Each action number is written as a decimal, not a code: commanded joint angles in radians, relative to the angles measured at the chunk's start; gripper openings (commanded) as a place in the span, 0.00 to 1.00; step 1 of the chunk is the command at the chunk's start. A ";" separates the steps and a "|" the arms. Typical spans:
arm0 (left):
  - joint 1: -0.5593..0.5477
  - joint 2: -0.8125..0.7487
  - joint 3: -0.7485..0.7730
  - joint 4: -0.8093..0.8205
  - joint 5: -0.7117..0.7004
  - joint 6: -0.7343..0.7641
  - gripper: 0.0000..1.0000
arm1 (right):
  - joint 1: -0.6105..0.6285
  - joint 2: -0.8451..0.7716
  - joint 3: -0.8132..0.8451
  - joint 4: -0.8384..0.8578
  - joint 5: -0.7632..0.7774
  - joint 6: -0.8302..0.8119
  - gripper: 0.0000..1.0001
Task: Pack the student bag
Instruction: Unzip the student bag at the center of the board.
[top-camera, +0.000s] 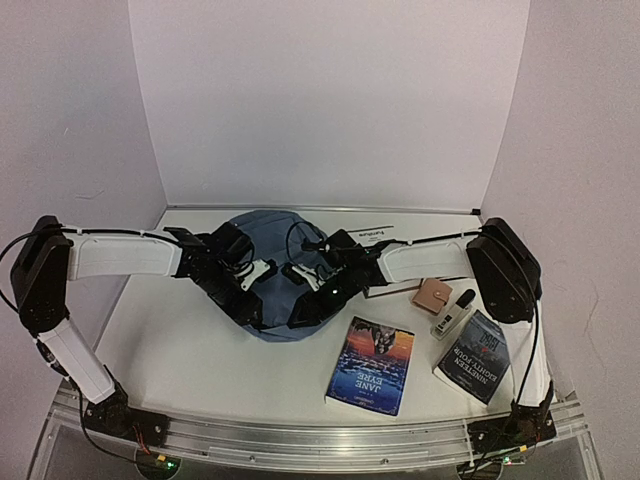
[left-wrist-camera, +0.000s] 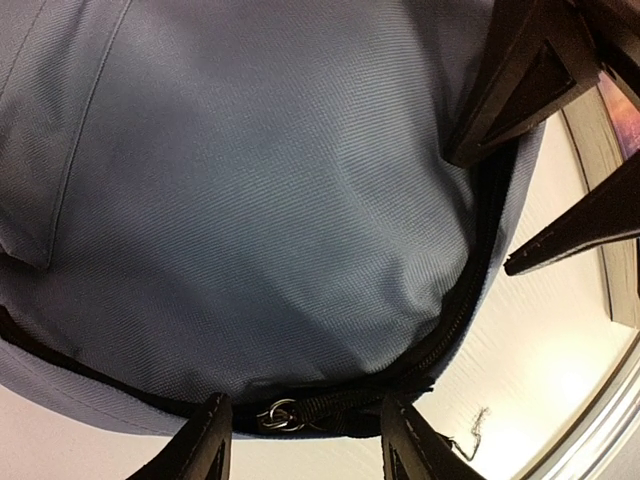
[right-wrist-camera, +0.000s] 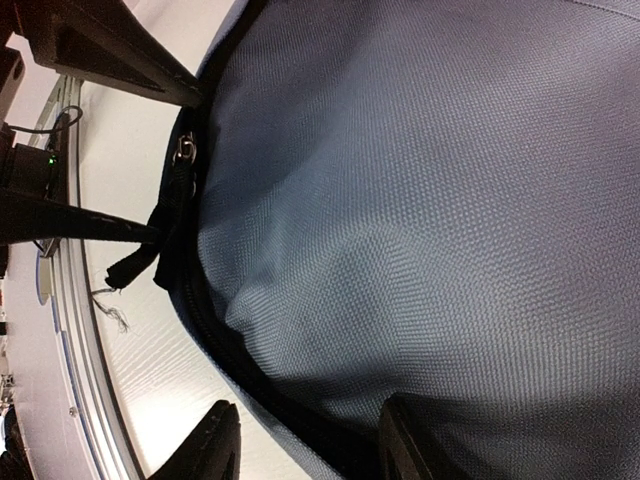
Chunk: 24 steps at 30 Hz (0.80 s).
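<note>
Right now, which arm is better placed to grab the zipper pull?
Left. The zipper pull lies between the open fingers of the left hand; the right hand straddles the edge of the bag farther along.

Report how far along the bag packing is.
Done: nothing visibly packed. In hand: both arms are at the student bag; the left gripper stands open around the zipper pull, the right gripper open astride the bag's zipper edge. Whether the zipper is open, I cannot tell. Left: the Jane Eyre book, the second book, the tan pouch and the small bottle lie on the table, unpacked.
</note>
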 joint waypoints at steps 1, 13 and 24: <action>-0.016 0.021 0.006 -0.020 -0.008 0.058 0.51 | -0.003 0.000 -0.020 -0.022 0.004 0.008 0.48; -0.034 0.094 0.027 0.002 -0.061 0.081 0.41 | -0.003 0.010 -0.029 -0.022 0.002 0.010 0.48; -0.024 -0.041 -0.027 0.119 -0.118 -0.010 0.02 | -0.002 0.005 -0.045 -0.024 0.035 -0.003 0.47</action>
